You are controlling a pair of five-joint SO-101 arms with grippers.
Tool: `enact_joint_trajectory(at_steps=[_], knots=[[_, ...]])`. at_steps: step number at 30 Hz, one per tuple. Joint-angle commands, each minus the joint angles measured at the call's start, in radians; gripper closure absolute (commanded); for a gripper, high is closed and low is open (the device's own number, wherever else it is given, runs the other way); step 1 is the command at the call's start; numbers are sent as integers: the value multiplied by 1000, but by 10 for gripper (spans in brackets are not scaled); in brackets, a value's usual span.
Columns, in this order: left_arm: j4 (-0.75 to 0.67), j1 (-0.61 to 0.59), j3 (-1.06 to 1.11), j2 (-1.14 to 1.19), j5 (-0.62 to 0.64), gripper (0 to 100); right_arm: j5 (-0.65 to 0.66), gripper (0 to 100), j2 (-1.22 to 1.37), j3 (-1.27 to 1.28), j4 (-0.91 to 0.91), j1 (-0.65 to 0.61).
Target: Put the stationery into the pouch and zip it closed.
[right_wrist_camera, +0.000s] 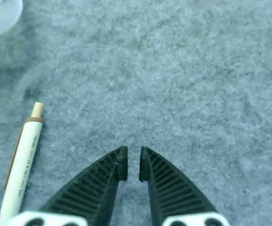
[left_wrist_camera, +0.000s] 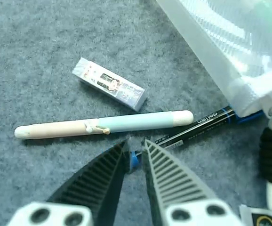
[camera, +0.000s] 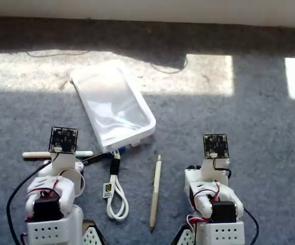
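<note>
Grey carpet (camera: 270, 153); left arm (camera: 53, 196), right arm (camera: 214, 196) folded (jaws slightly open).

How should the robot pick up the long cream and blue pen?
Grab the pen around its middle, coming straight down from above, with the left gripper closing across its thin width. It lies flat on the carpet, so nothing can slide underneath. The black pen lies close by its blue end, so the middle or cream half is probably safer.

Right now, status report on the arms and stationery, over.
Left gripper, right gripper both slightly open, empty. Pouch flat on carpet; black pen, pastel pen, beige pen all outside it. White cable lies beside the beige pen.
</note>
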Motion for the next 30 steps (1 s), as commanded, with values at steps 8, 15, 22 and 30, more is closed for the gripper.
enact_joint_trajectory(at_steps=[8,15,22,30], knots=[[-3,-102,-70,7,3,944,9,947,-7,150,38,4],[-3,-119,-70,7,0,944,11,947,-7,85,16,13],[2,-122,-70,7,-89,944,12,947,-7,-127,15,50],[-3,-189,-67,7,-86,944,147,943,-7,-274,13,51]])
